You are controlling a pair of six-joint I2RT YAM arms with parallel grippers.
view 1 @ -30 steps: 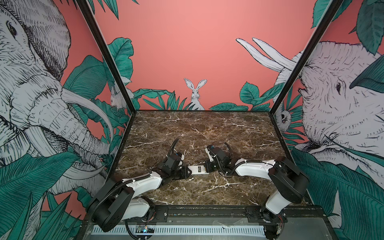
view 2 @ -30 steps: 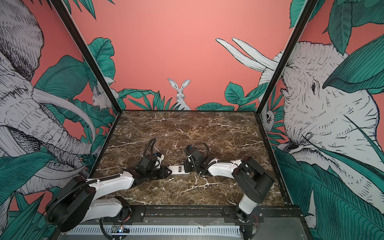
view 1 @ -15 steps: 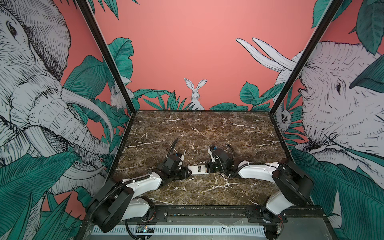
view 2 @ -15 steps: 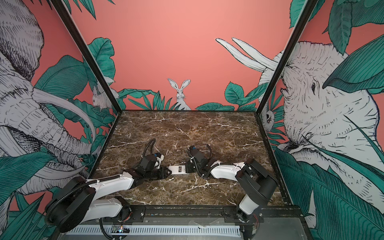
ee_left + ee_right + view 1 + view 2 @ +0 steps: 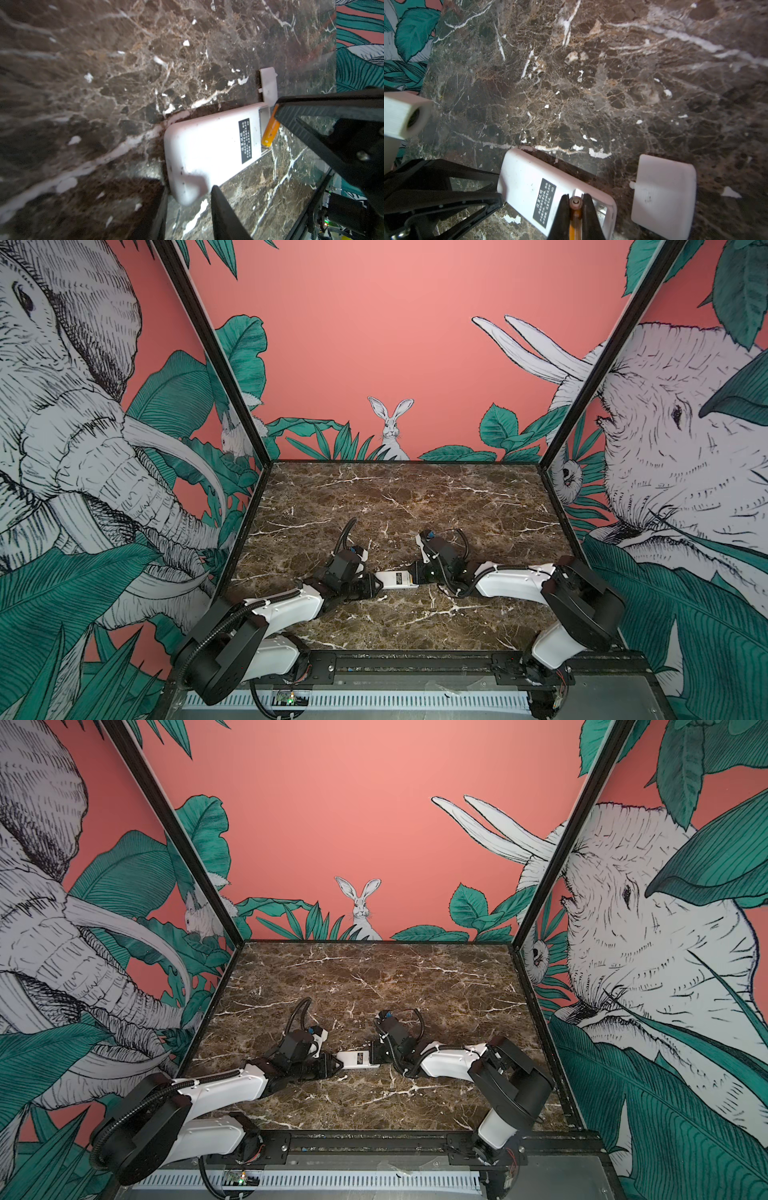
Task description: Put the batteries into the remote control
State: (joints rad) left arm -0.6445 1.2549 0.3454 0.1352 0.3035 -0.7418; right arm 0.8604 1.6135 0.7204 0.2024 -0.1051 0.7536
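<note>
I find the left gripper's [image 5: 376, 585] narrow jaws pinning the remote [image 5: 395, 578], back-up, at six o'clock of table [image 5: 415, 497] centre. Cover [image 5: 662, 195] off, beside it. At its three o'clock, right gripper [image 5: 417, 574] clamps one battery [image 5: 270, 130] over the open bay [image 5: 601, 207]; I judge none seated.

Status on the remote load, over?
Copy: left hand clamped on remote end; right hand shut on battery, over open compartment. Lying beside remote: cover, nothing blocking. No second battery seen.
</note>
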